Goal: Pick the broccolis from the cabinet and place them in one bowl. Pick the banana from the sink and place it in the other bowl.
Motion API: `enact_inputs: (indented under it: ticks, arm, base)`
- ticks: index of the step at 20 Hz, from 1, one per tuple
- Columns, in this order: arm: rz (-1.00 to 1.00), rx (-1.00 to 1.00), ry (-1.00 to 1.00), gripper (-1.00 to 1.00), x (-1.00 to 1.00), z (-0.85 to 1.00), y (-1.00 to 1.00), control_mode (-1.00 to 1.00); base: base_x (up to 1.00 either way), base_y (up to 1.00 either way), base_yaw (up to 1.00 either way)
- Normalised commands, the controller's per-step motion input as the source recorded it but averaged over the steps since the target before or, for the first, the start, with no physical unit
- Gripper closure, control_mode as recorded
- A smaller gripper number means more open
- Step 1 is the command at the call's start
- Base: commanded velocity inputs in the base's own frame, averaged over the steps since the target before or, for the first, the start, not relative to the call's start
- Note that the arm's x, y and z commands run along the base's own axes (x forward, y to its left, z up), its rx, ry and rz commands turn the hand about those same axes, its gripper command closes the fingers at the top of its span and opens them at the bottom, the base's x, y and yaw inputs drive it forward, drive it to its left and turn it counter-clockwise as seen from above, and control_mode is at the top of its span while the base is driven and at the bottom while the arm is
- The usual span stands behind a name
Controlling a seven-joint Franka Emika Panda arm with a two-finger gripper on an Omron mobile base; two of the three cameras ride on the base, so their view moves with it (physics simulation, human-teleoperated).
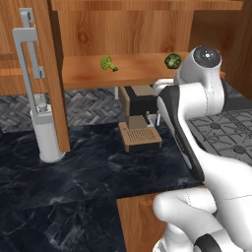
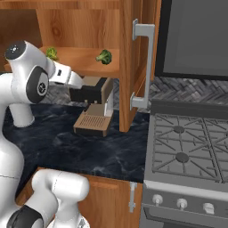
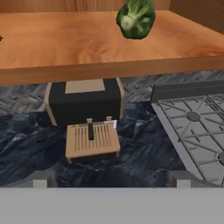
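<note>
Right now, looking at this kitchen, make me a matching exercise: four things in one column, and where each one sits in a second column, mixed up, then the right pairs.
Things
1. broccolis
2. coffee machine
3. stove
4. gripper

Places or states
A. on the dark marble counter, under the cabinet shelf
B. to the right of the counter, with grey grates
C. open, empty, hanging below shelf level in front of the cabinet
D. apart from each other on the wooden shelf

Pairs: 1-D, 2-A, 3-B, 4-C
</note>
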Motion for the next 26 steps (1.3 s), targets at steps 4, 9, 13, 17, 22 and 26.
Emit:
enact_inputs:
  ticks: [4,9,13,17,22,26]
  arm:
    - [-0.07,0.03,-0.27,-1.00,0.00,0.51,-0.02,-1.00]
    - [-0.01,0.08,-0.03,-1.00,0.20,0.17,-0.03,-1.00]
    - [0.02,0.00,0.03,-1.00,0.35,0.38,-0.10,-1.00]
    - [0.01,-0.05,0.00,-1.00,0.22,0.38,-0.21,-1.00]
    - [0.00,-0.12,-0.09,-1.00,0.13,-0.02,-0.07,-1.00]
    - [0.00,-0.09,-0.14,-1.00,0.34,-0.35,-0.04,-1.00]
  base:
    - [0.00,0.00,0.00]
    - [0.00,0.00,0.00]
    - [0.00,0.00,0.00]
    - [0.00,0.00,0.00]
    - [0.00,0.00,0.00]
    - [0.00,0.00,0.00]
